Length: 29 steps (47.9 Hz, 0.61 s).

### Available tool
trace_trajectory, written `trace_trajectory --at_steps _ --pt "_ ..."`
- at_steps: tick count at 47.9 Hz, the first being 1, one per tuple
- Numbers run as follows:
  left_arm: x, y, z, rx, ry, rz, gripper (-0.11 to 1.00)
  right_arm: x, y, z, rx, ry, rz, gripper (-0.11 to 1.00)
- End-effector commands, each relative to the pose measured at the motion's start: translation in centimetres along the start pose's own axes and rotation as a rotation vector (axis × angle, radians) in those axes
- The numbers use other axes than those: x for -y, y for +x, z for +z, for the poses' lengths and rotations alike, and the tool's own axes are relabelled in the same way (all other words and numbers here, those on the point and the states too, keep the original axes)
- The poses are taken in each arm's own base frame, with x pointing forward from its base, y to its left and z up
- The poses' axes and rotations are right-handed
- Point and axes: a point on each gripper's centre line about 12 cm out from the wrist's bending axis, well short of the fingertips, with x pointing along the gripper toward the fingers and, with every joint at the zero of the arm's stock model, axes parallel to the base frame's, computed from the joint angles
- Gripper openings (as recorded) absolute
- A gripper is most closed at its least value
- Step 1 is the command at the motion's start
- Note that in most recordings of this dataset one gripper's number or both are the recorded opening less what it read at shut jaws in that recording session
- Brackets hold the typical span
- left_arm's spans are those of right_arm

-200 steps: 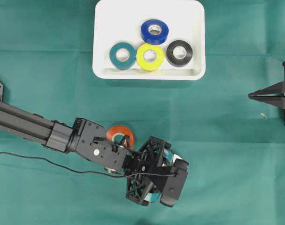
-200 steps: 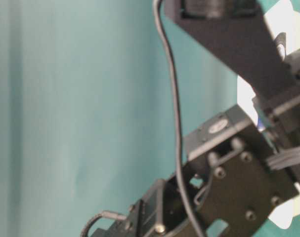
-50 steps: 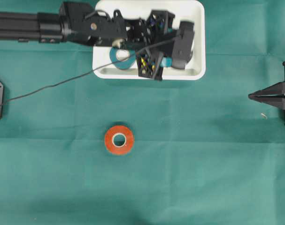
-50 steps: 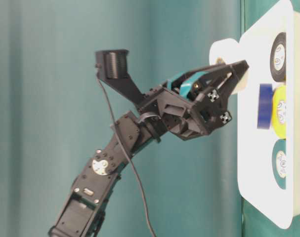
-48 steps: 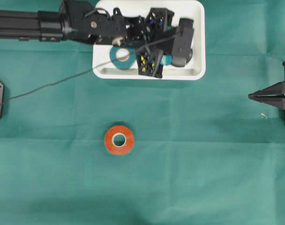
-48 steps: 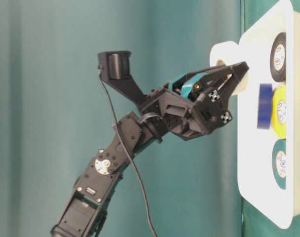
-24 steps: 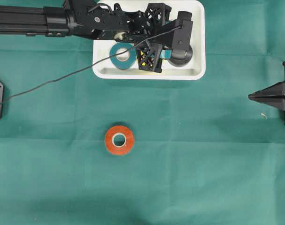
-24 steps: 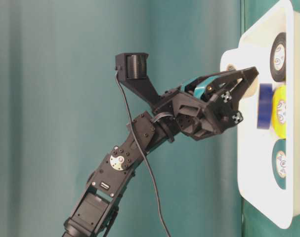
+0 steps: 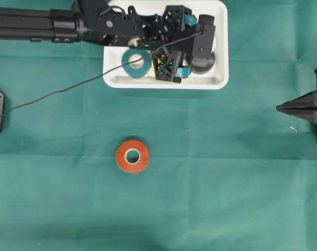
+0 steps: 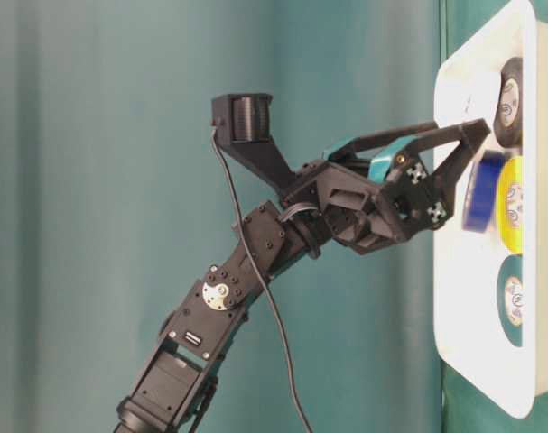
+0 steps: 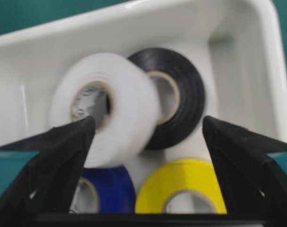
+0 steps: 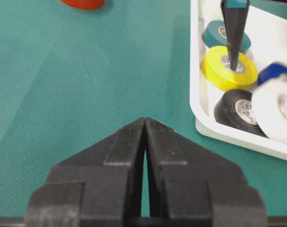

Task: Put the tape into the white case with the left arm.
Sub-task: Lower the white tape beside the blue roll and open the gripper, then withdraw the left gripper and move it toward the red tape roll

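Left wrist | white tape [image 11: 117, 113] blurred, seemingly loose between spread fingers [image 11: 63, 156]

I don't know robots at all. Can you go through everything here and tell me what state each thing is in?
left gripper: open over the case.
right gripper: shut, idle.
white tape: released, tilted against the black tape.
white case: holding rolls.
orange tape: flat on the cloth, outside the case.

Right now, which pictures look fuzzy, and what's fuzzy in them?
Left wrist view: the white roll is smeared. Right wrist view: the blue roll and white roll are blurred, the nearby right gripper soft. Overhead view is sharp.
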Motion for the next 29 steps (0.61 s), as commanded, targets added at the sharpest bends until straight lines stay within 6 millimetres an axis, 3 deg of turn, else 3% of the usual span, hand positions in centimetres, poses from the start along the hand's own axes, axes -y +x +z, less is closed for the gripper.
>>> trace_trajectory --at_steps 1,15,29 --pt "-0.4 -2.3 2.9 0.084 0.007 0.029 0.99 0.0 0.1 0.2 0.009 0.000 -0.001 -0.09" --pt "2.4 -3.9 4.8 0.127 0.052 -0.004 0.98 0.0 0.1 0.2 0.007 0.000 -0.001 -0.09" --pt "7.3 -8.3 6.6 0.197 0.098 -0.066 0.98 0.0 0.1 0.2 0.009 0.000 -0.001 -0.09"
